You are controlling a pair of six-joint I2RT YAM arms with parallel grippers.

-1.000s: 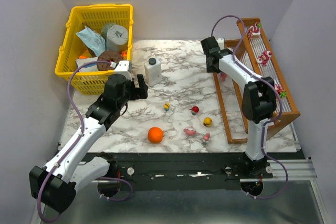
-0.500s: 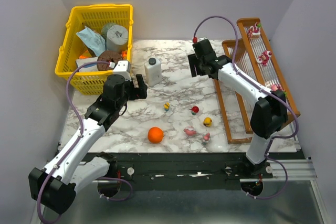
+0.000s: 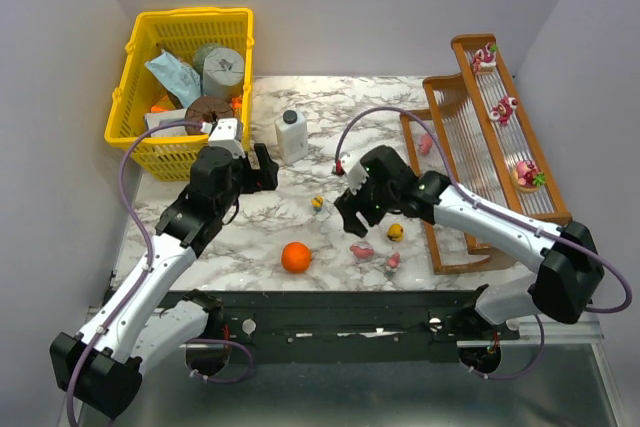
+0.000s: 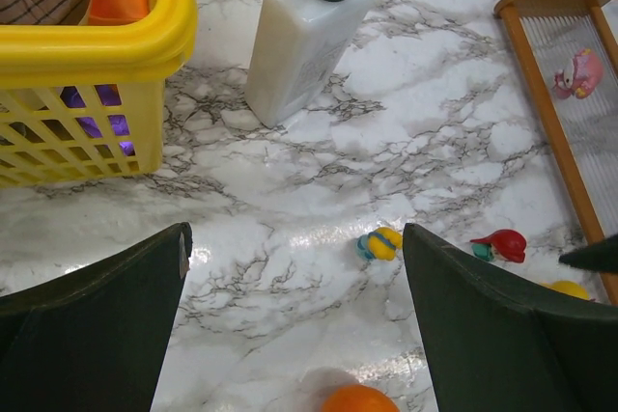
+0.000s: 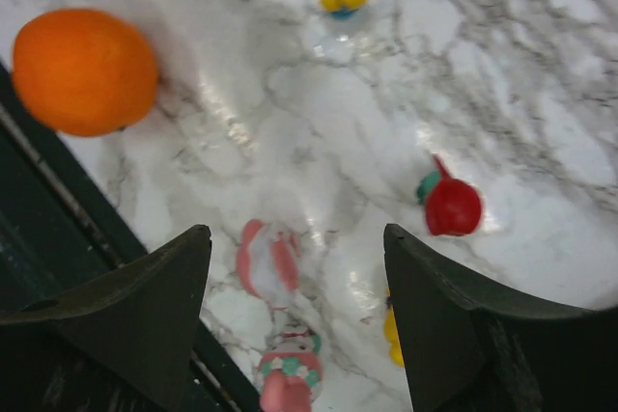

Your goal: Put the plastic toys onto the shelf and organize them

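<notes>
Plastic toys: four sit on the wooden shelf at 3 o'clock, and the others lie loose on the white marble table toward 6 o'clock. The right gripper hangs over the loose group and the left gripper near 9 o'clock, both with jaws apart and empty. Plain pale walls enclose the table on three sides.

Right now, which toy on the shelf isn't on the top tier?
The plain pink toy, alone toward the far end of the lowest tier of the shelf. The three red-and-white toys all sit along the top tier.
</notes>
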